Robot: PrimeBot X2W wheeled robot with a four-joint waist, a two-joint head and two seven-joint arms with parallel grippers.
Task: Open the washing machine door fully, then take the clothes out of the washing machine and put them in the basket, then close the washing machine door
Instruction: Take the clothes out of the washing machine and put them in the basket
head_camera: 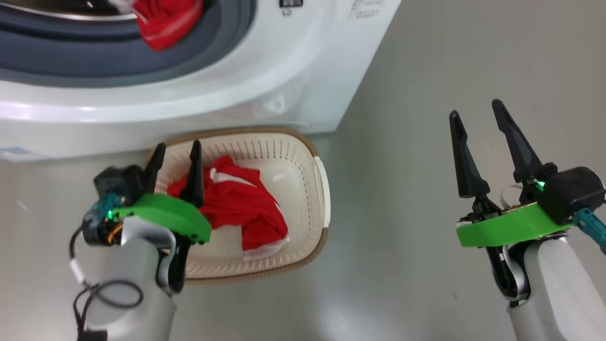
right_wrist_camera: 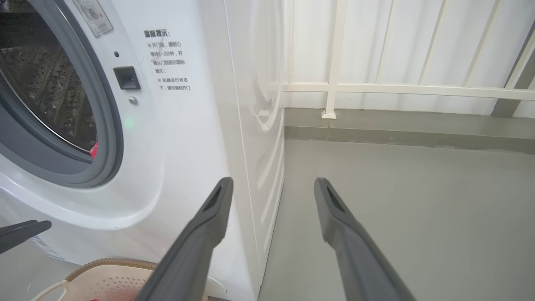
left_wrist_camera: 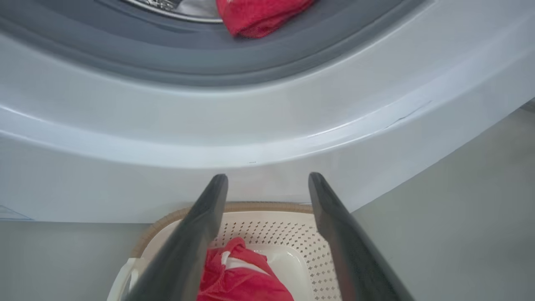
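The washing machine [head_camera: 284,71] and the red garment [head_camera: 165,23] in it are cut off at the top edge, the basket [head_camera: 279,151] is partly hidden by the left hand [head_camera: 178,146], and the printed label [head_camera: 364,12] cannot be read.

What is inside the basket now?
A red garment with white trim lies in the basket, bare cream bottom beside it. The left gripper covers the basket's left part, so anything there is hidden.
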